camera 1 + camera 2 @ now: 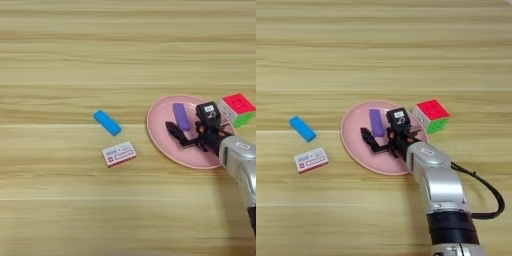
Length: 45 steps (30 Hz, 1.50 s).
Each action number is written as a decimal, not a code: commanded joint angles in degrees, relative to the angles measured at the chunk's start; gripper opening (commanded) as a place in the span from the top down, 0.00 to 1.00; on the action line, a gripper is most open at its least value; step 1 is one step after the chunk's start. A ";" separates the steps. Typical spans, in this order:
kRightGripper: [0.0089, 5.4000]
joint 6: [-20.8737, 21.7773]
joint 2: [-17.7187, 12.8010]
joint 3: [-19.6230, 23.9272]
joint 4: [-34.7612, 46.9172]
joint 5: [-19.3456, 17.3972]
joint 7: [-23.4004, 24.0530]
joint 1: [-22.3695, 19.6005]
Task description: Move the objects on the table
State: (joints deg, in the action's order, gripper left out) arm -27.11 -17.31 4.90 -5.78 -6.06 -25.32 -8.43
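A purple bar (181, 116) lies flat on the round pink plate (159, 122), in its upper middle. My right gripper (188, 120) is down at the plate, open, with one black finger (175, 133) just left and below the bar and the other finger (208, 113) to its right. The bar sits in the gap between them, and neither finger visibly presses it. A bright blue bar (107, 122) lies at a slant on the wooden table (75, 60), left of the plate and well away from the gripper.
A white-and-red printed box (119, 153) lies below the blue bar. A multicoloured puzzle cube (431, 115) stands just right of the plate, close to my gripper's far finger. My silver forearm (438, 185) reaches in from the bottom right with a black cable (491, 192).
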 commanded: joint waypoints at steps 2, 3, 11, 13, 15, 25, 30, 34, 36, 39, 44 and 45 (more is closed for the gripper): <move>0.00 0.58 -1.29 0.60 0.27 -0.33 0.79 -3.35; 0.00 0.63 -1.31 0.58 0.20 -0.33 0.77 -3.38; 0.20 0.97 -1.29 0.48 -0.04 -0.41 0.52 -3.30; 0.25 0.97 -1.27 0.46 -0.05 -0.42 0.51 -3.33; 0.28 0.98 -1.23 0.44 -0.03 -0.41 0.57 -3.32; 0.51 0.99 -1.01 0.19 0.68 -0.69 0.44 -2.87; 0.64 1.12 -1.08 0.14 0.67 -0.77 0.69 -2.90; 0.72 1.12 -1.12 0.16 0.76 -0.91 0.83 -2.89; 0.74 1.10 -1.13 0.20 0.86 -0.96 0.86 -2.88; 0.74 1.05 -1.13 0.24 1.28 -0.99 0.94 -2.73; 0.74 1.00 -1.12 0.33 2.70 -0.95 1.29 -2.64; 0.74 0.97 -1.12 0.29 3.00 -0.92 1.34 -2.65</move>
State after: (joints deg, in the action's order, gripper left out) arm -27.03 -17.29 4.64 -5.92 -7.03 -25.22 -8.60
